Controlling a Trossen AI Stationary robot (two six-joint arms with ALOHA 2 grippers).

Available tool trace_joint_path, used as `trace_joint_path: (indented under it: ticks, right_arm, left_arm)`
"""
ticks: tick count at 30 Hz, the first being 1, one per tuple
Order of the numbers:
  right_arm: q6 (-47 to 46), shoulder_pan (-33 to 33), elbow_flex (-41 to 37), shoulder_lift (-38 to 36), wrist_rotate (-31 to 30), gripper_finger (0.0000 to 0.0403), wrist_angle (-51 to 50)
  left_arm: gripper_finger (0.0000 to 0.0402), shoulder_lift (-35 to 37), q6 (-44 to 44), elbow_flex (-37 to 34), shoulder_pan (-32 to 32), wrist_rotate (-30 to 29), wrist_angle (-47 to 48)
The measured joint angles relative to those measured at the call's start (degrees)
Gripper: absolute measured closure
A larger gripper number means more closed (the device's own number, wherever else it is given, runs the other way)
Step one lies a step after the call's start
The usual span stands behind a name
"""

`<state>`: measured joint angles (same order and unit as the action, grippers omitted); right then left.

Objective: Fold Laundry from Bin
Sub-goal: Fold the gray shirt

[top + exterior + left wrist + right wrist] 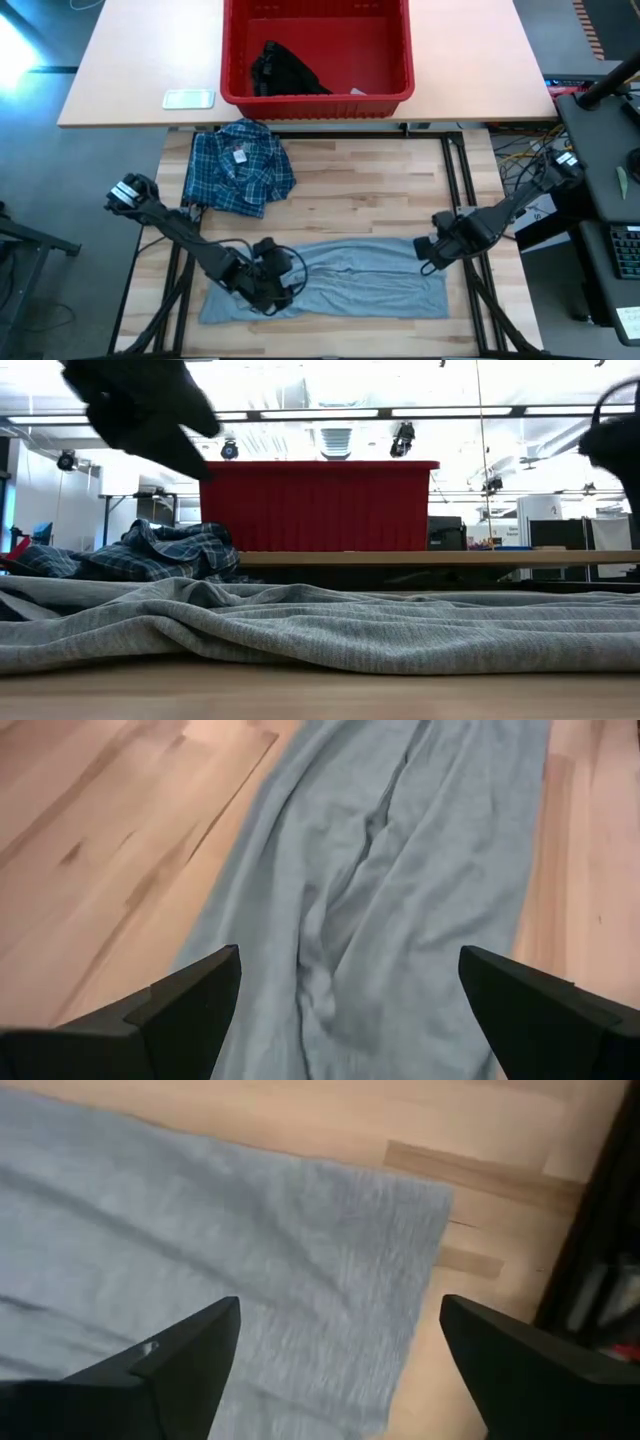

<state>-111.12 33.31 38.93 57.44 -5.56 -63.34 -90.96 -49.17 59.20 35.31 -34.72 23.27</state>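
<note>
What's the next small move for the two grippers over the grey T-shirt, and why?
Probably lower both and pinch the far long edge with the right one to fold it over. The light grey T-shirt lies as a long flat band on the wooden table, still wrinkled mid-length. The left gripper and right gripper sit open above its two ends, holding nothing.

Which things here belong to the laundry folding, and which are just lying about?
Job: grey T-shirt, spread flat between the two open grippers, left and right; plaid shirt, folded; black garment in the red bin.
Lying about: small clear tray beside the bin.
</note>
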Motion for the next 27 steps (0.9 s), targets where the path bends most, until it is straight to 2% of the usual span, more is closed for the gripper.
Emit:
trace_joint_path:
  ticks: [6, 10, 16, 20, 23, 27]
  right_arm:
    - [-1.3, -2.16, -7.67, -0.69, 1.04, 0.0079, 7.25]
    - [-2.7, -4.17, -10.37, 1.13, 2.06, 0.008, 9.52]
    - [-4.96, -4.58, -11.2, 6.24, 2.18, 0.0102, 10.8]
    - [-3.69, -4.6, -12.54, 9.69, 1.66, 0.0146, 16.29]
    - [-1.21, -4.6, -12.18, 11.24, 1.39, 0.0192, 21.31]
    - [0.46, -4.81, -9.63, 11.59, -1.2, 0.0254, 22.95]
  left_arm:
    - [0.0045, -5.81, 5.89, 8.45, -2.16, 0.06, -0.76]
    - [0.0045, -12.79, 12.09, 18.12, -3.23, 0.11, -0.8]
    - [0.0048, -23.68, 14.17, 32.68, -5.16, -1.73, -0.34]
    - [0.0055, -29.2, 14.19, 40.87, -5.84, -1.94, -0.26]
    - [0.0061, -33.02, 15.06, 46.71, -5.75, -1.81, 0.24]
    - [0.0066, -37.63, 17.8, 54.53, -5.05, -0.56, 1.5]
